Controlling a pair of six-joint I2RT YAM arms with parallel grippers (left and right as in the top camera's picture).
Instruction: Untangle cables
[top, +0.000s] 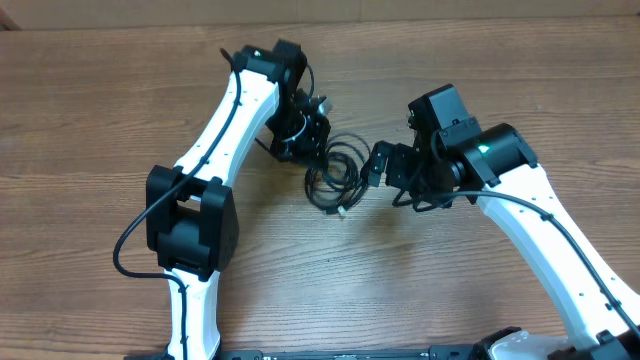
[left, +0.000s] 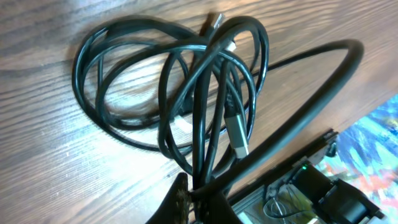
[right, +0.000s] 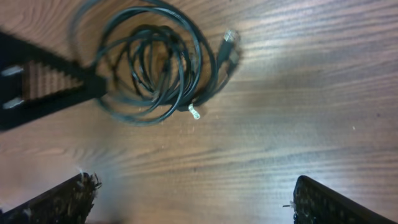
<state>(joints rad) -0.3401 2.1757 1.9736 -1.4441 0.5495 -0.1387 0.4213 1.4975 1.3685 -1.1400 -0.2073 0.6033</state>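
Several cables (left: 186, 93) coiled, left claw (left: 195, 194) pinching.

Overhead: fixed above, down on table (top: 100, 130), far. Left wrist: close, low, from 10 o'clock of cables (left: 186, 93). Right wrist: close, from 3 o'clock (cables shared by all three).

I see a brown wooden table (top: 100, 120) with grain lines that run from its left edge to its right edge. Above the middle of the table my left gripper holds a bundle of thin black flexible cables (top: 335, 172) in loose loops that overlap each other. A small metal plug (left: 238, 134) and a clear plastic plug (right: 230, 37) stick out of the loops.
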